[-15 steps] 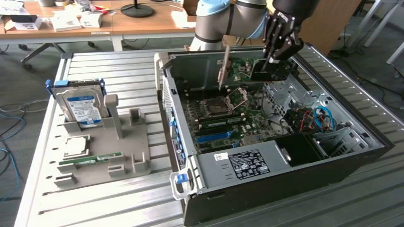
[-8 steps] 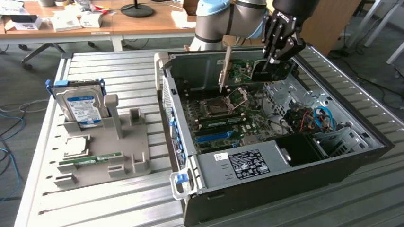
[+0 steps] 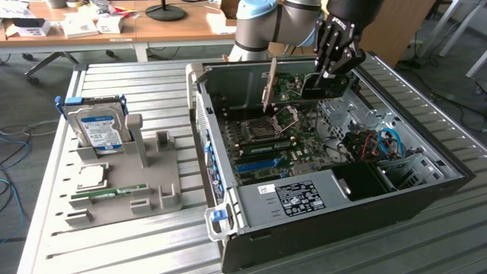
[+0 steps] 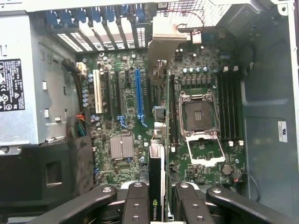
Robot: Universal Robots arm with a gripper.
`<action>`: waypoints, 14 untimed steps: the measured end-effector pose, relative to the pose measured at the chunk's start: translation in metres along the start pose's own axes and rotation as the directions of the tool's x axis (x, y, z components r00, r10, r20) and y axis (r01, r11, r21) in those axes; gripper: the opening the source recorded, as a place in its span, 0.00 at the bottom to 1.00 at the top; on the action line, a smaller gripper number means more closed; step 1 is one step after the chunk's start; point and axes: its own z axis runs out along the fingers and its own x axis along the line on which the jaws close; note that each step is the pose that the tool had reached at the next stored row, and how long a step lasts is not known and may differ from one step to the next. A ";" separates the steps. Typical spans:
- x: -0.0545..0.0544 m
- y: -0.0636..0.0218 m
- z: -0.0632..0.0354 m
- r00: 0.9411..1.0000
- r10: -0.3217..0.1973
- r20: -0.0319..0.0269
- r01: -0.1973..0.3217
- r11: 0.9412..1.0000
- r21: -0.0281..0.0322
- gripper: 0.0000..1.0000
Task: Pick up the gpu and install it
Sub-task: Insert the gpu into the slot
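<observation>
arm (image 3: 263, 31): silver tubes, pale-blue joint caps | jaws: black, screwed linkages

The gpu (image 3: 339, 88) is a thin black card with a silvery end bracket. It hangs edge-down over the motherboard (image 3: 274, 134)

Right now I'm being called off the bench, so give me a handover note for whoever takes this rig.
Tool: shut on the gpu, gripping its upper edge.
Where: the gpu is off the table, held on edge over the motherboard inside the open computer case. Its metal bracket points toward the case's rear panel.
Done: pick-up.
Left: the card is not yet seated, and the long blue slot is empty.
</observation>
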 end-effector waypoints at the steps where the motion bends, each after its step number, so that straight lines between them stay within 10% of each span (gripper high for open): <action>1: 0.000 0.0004 0.0007 1.000 0.000 0.003 0.000 1.000 0.000 0.26; 5: 0.001 0.0017 0.0034 1.000 -0.001 0.017 0.001 1.000 -0.001 0.26; 14: 0.003 0.0014 0.0184 1.000 -0.001 0.018 0.001 1.000 -0.001 0.26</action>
